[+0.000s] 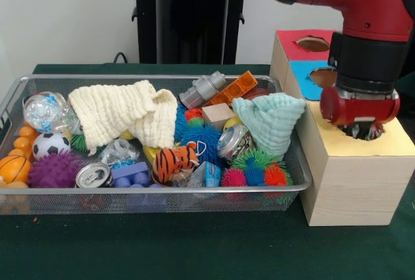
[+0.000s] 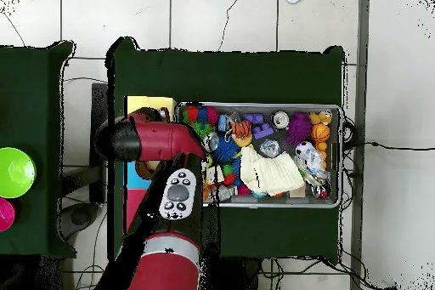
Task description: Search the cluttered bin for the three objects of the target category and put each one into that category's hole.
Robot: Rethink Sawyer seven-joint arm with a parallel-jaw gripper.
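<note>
My gripper (image 1: pixel 362 129) hangs low over the hole in the yellow top of the wooden box (image 1: pixel 353 183), right of the bin. Its tips dip into the dark hole, and something grey and white shows between them. The box's blue hole (image 1: pixel 324 76) and red hole (image 1: pixel 312 43) lie behind it. The wire-mesh bin (image 1: pixel 13 95) holds a cream cloth (image 1: pixel 123 115), a mint cloth (image 1: pixel 269 119), a tiger toy (image 1: pixel 174 159), a soccer ball (image 1: pixel 50 144), a purple spiky ball (image 1: pixel 53 171), cans (image 1: pixel 93 175), a wooden cube (image 1: pixel 217 114) and several spiky balls (image 1: pixel 256 173). In the overhead view the red arm (image 2: pixel 153 138) hides the gripper.
An orange block (image 1: pixel 235 89) and a grey metal piece (image 1: pixel 202 89) lie at the bin's back. Small orange balls (image 1: pixel 16 157) crowd its left end. In the overhead view a green bowl (image 2: pixel 14 172) sits on a separate table at the left. The green cloth (image 1: pixel 194 247) covers the tabletop.
</note>
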